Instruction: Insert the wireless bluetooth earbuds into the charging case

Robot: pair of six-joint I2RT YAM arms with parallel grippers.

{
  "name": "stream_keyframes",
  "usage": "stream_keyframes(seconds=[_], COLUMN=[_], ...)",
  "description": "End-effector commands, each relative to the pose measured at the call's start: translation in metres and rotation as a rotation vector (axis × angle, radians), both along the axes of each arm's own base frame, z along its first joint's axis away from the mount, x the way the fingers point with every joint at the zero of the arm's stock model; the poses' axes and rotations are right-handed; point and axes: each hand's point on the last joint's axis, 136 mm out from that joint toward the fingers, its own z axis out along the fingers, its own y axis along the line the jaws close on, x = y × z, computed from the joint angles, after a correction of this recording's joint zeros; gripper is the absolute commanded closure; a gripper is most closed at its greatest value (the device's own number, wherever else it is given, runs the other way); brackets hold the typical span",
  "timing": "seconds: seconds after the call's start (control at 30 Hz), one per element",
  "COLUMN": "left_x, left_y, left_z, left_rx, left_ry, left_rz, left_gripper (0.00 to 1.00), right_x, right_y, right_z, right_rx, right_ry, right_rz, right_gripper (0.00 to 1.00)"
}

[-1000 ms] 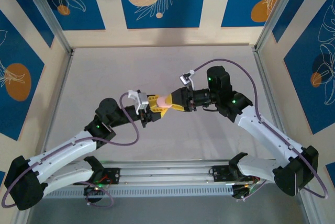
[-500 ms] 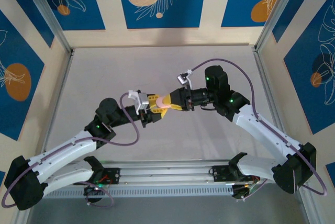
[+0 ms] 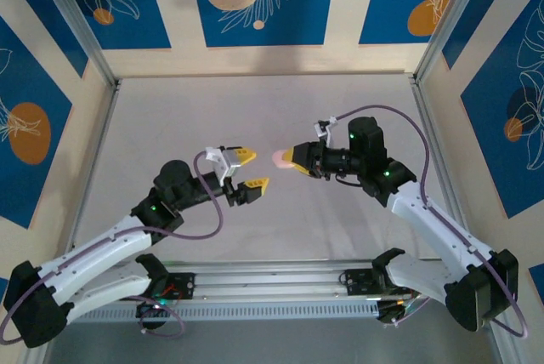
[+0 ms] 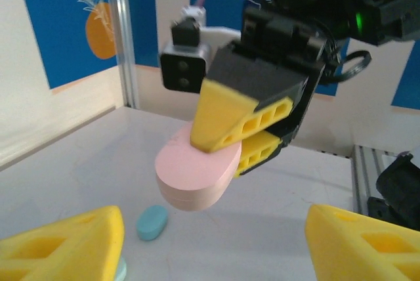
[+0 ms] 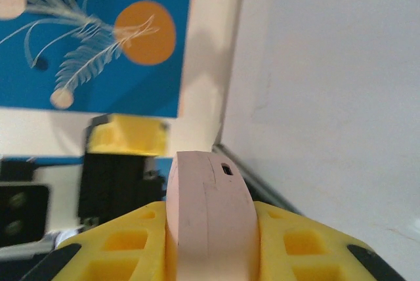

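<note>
The right end effector (image 3: pixel 291 157) is clamped on one end of the pink charging case (image 4: pixel 193 179) and holds it in the air above the counter (image 3: pixel 255 109). The left end effector (image 3: pixel 249 169) stands just beside it with its fingers apart and empty. A pale blue oval thing lies on the counter under the case. The case now hangs from one grip only, so I think it can turn or slip out and fall on the oval thing. It also seems closed, which would block the insertion. One second earlier both end effectors met at the case; since then the left one has opened and moved back.
</note>
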Motion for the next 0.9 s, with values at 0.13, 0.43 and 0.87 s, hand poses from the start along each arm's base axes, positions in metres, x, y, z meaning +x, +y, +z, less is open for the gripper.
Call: stream_keyframes(seconds=[0.13, 0.43, 0.87], left_x=[0.033, 0.062, 0.066], left_y=[0.03, 0.051, 0.074], left_z=[0.001, -0.032, -0.037], left_rx=[0.057, 0.169, 0.14], left_ry=[0.088, 0.285, 0.319], left_rz=[0.274, 0.474, 0.58], left_gripper=[0.25, 0.2, 0.15], right_x=[0.027, 0.034, 0.048], right_y=[-0.027, -0.013, 0.027], right_z=[-0.079, -0.15, -0.197], right_rx=[-0.086, -0.153, -0.205], right_ry=[0.184, 0.327, 0.344], right_rz=[-0.165, -0.127, -0.068], right_gripper=[0.82, 0.82, 0.82])
